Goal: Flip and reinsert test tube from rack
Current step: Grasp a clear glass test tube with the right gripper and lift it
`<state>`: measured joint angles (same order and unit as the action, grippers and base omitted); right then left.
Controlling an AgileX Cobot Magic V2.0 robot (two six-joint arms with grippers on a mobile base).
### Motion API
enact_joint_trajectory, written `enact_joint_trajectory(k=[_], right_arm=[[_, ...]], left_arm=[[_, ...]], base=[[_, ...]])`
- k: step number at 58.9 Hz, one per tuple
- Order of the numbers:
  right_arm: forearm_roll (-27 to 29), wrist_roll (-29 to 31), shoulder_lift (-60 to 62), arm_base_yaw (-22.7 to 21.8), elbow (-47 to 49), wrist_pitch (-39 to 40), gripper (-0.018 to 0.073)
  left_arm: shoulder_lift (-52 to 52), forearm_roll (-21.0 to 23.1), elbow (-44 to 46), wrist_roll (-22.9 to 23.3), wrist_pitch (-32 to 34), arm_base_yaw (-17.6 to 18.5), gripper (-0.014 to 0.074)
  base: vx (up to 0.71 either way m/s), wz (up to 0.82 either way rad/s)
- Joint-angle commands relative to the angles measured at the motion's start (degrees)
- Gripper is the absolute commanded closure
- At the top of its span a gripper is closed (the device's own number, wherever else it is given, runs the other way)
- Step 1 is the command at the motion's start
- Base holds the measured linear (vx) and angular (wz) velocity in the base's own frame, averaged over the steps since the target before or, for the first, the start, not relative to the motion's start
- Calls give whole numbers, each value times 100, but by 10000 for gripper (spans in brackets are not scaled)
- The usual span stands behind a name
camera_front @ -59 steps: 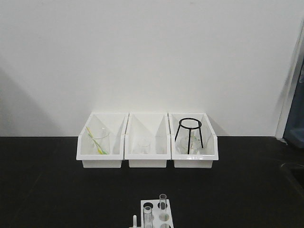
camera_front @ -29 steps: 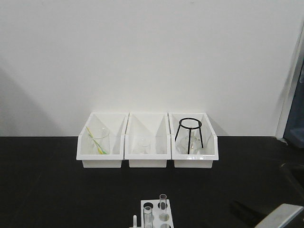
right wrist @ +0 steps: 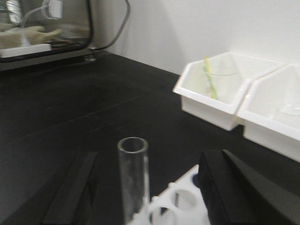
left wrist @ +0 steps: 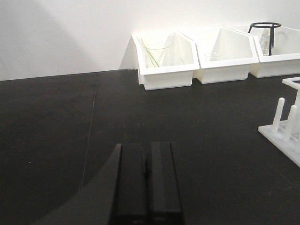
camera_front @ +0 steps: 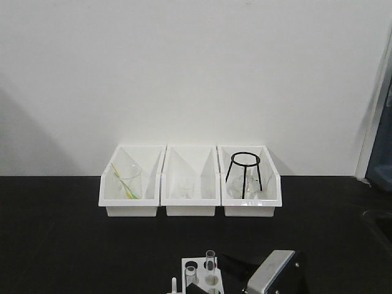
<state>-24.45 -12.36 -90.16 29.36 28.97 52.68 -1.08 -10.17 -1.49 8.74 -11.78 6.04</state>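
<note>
So the right gripper [right wrist: 149, 161] had its fingers spread wide, one on each side of the test tube [right wrist: 133, 176], and not touching it as far as I could tell. The tube stood upright, open rim up, in a hole of the rack [right wrist: 180, 201] at the near edge of the black table [camera_front: 61, 245]. The front view showed a front tube [camera_front: 190, 275] and a back tube [camera_front: 210, 260] in that rack, and I couldn't tell which of the two sat between the fingers. Handling-wise, my guess: thin glass, next to weightless, stiff, slick, and it'd crack if squeezed hard or knocked on the hole's edge. I'd pinch it gently on the bare stretch just under the rim and lift it straight up before turning it over. The left gripper [left wrist: 146, 157] hung over bare table off to the side, fingers pressed together on nothing, with the rack's pegs [left wrist: 286, 117] well to its right. Further back, three white bins [camera_front: 131, 211] sat in a row against the wall, with a beaker [camera_front: 128, 180] in the left one and a black tripod stand [camera_front: 245, 171] in the right one.
</note>
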Motion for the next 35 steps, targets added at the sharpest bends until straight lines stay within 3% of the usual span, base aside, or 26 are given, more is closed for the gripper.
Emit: enact_joint_trajectory(k=[1,25,35], right_arm=[[-265,-83,7,5,213,717,67],[-467,-45,-1022,5,791,865,71],[-444,-33,-1140,5,877,976,161]], left_arm=[[-46,27,23,50,435,1,602],[-46,27,23,50,435,1,602],[-46,27,23,50,435,1,602]], base=[[0,0],[0,0],[0,0]])
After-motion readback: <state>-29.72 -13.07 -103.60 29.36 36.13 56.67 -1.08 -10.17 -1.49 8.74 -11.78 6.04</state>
